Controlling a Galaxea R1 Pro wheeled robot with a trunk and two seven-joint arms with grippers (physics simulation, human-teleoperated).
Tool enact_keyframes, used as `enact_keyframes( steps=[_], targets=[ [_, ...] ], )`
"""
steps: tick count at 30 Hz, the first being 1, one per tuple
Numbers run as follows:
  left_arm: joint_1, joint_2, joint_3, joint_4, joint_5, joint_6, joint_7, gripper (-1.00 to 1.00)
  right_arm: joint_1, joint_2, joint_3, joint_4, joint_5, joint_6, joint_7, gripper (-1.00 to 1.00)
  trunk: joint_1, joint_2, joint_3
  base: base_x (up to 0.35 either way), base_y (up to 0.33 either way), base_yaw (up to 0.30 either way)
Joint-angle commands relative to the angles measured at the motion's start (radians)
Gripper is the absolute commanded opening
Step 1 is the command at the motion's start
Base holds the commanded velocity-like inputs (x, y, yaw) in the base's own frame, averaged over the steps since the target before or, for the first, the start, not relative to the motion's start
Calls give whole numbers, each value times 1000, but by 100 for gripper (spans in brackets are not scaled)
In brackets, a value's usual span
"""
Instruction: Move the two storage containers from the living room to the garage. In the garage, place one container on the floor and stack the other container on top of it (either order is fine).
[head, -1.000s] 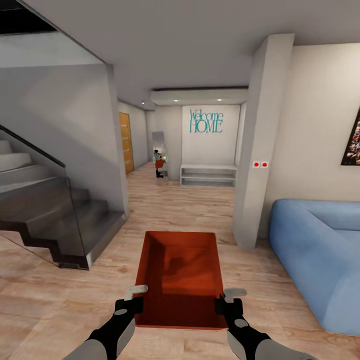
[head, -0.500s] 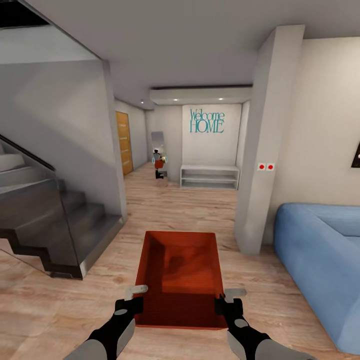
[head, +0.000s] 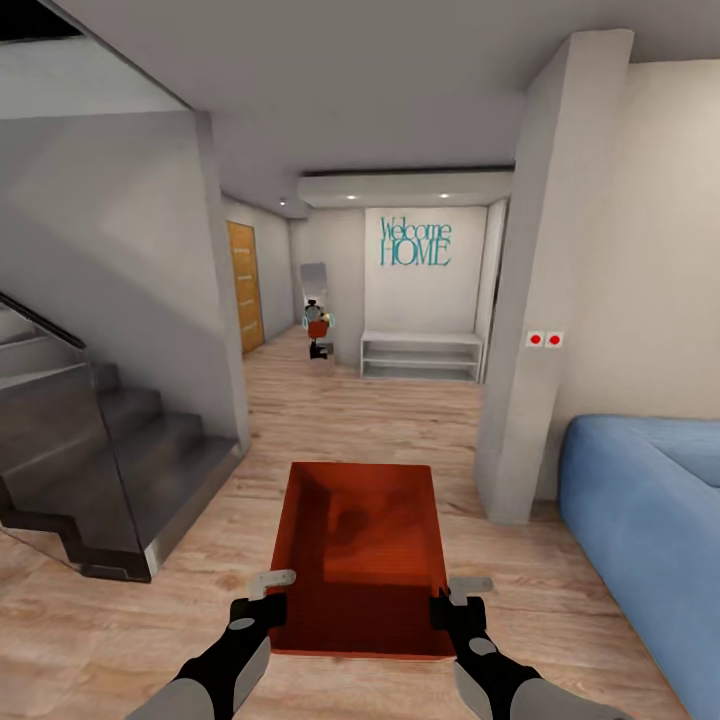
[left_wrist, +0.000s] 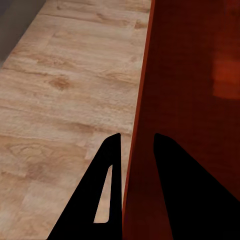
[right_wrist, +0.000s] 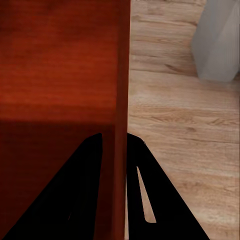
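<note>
Orange-red shallow rectangular open bin (head: 362, 550) held up in front of the robot, above the light wood plank floor (head: 350, 420) of the living room. Long axis runs straight away from the robot toward the hallway; opening faces up, level, near short end between the two arms. Left gripper (head: 268, 596) clamped narrow on the bin's left long wall; in the left wrist view the fingers (left_wrist: 105, 190) straddle that wall (left_wrist: 137, 150), one inside, one outside. Right gripper (head: 458, 597) pinched on the right long wall near the same end; right wrist view shows fingers (right_wrist: 142, 195) either side of the thin wall (right_wrist: 121, 100). Blue sofa (head: 640, 520) at right, dark grey stairs (head: 100, 470) at left, white pillar (head: 545, 280) ahead-right, teal "Welcome HOME" lettering (head: 414, 243) on far wall.
</note>
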Motion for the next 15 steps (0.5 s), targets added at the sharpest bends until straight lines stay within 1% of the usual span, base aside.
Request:
enact_keyframes(
  steps=[1,15],
  targets=[
    [-2,17,40,-12,-17,-35,14,-100,0,0,-42,1,-8,-1,0,-100,1,-1,-2,322,0,0],
    [-2,17,40,-11,-17,-34,14,-100,-1,0,-42,2,-12,-1,0,-100,1,-1,-2,322,0,0]
  ],
)
